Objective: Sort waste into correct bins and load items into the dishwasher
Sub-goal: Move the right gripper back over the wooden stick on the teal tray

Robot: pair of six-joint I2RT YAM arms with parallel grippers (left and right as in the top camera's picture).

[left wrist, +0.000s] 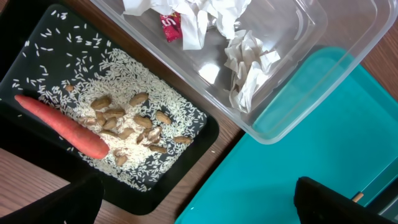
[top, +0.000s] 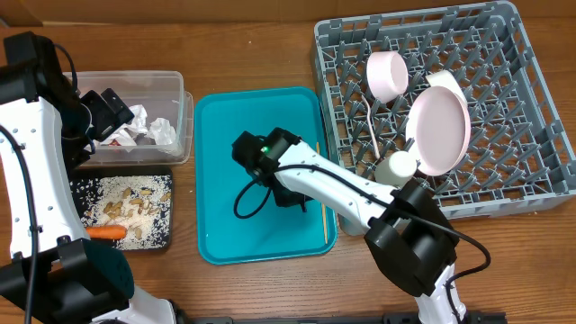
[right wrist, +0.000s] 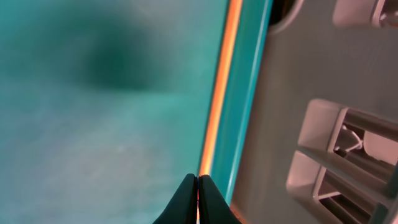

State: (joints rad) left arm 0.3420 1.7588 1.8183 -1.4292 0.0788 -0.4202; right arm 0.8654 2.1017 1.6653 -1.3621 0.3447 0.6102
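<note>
My right pincer [right wrist: 198,194] is clenched on nothing, near the thin pale wooden stick [right wrist: 217,93], which lies along the right rim of the flat teal tray [right wrist: 93,124], next to the grey plastic dish rack [right wrist: 348,143]. My left pincer [left wrist: 199,202] is released wide, holding nothing. It is above the shallow black rectangular tray [left wrist: 37,62], which holds the small orange carrot [left wrist: 62,127]. Crumpled white napkins [left wrist: 249,68] and a red wrapper [left wrist: 172,26] sit in the clear plastic rectangular tub [left wrist: 292,68].

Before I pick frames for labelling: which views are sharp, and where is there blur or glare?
Overhead: sharp, evenly lit. Left wrist: sharp, faint glare on the clear tub. Right wrist: too close, teal tray a blur, stick a soft orange streak; only the right gripper tips look crisp.
</note>
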